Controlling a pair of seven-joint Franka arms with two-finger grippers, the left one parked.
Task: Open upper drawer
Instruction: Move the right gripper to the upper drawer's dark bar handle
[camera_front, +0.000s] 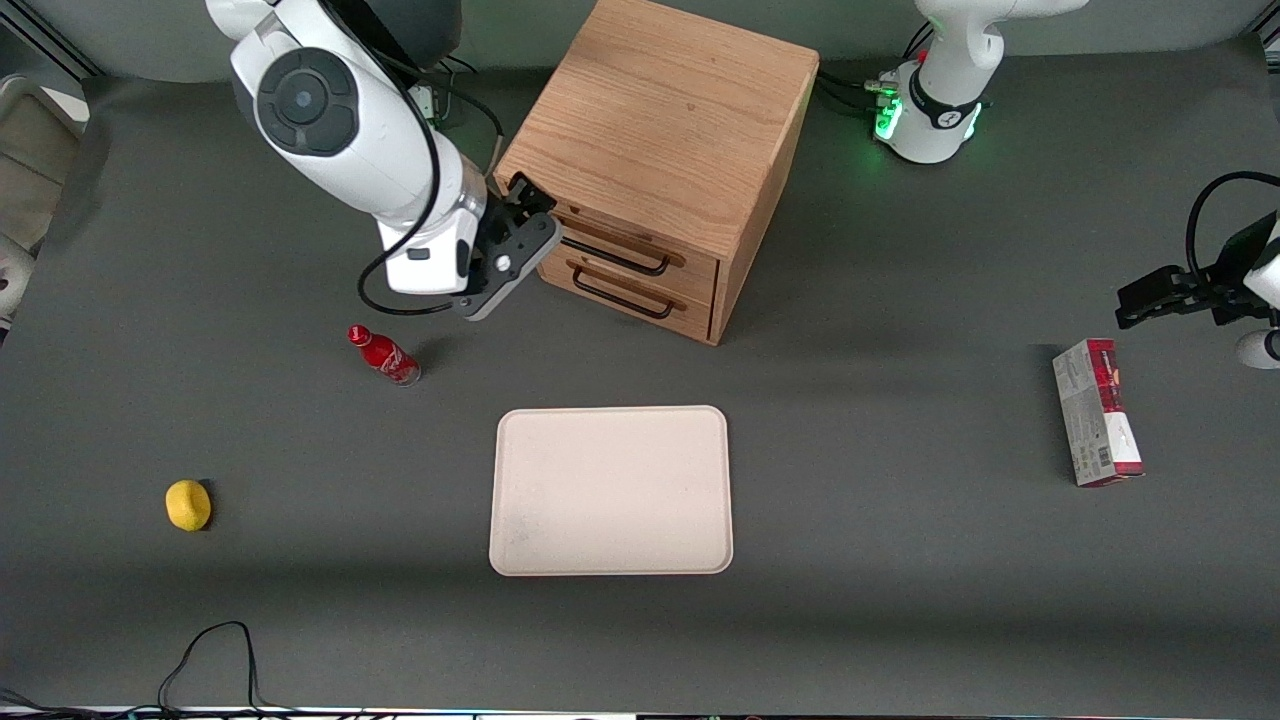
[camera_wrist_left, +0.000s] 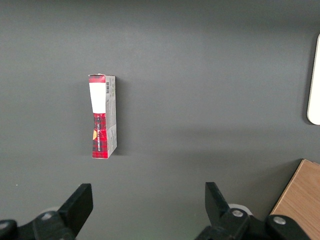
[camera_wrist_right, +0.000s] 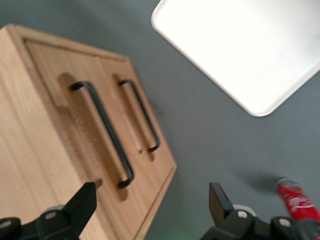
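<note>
The end effector (camera_front: 528, 215) hangs just in front of the wooden cabinet (camera_front: 665, 130), at the end of the drawer fronts toward the working arm. Its two fingers (camera_wrist_right: 80, 202) are spread wide and hold nothing. The upper drawer (camera_front: 625, 245) is closed, its black handle (camera_wrist_right: 102, 132) free. On the grey surface (camera_front: 900, 420), a red bottle (camera_front: 385, 355) and a pale tray (camera_front: 611, 490) lie nearer the front camera.

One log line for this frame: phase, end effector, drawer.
phase: approach | end effector: open, in front of cabinet, not touching | upper drawer: shut
</note>
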